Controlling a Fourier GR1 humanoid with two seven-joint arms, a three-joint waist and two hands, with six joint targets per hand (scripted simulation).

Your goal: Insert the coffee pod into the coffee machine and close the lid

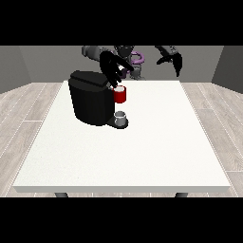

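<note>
The black coffee machine (90,102) stands on the left half of the white table (156,142). A red thing at the machine (120,95) sticks out from its upper front, and a grey thing (121,118) sits on the machine's base right under it. The hand at the view's left (111,68) hovers just above the red thing and the machine's top corner, its fingers spread and pointing down, with nothing visible in them. The hand at the view's right (173,60) is raised behind the table's far edge, fingers relaxed and empty.
The machine's lid (88,78) lies slanted on top of the body. The table's front edge runs near the bottom of the view. Wooden floor surrounds the table.
</note>
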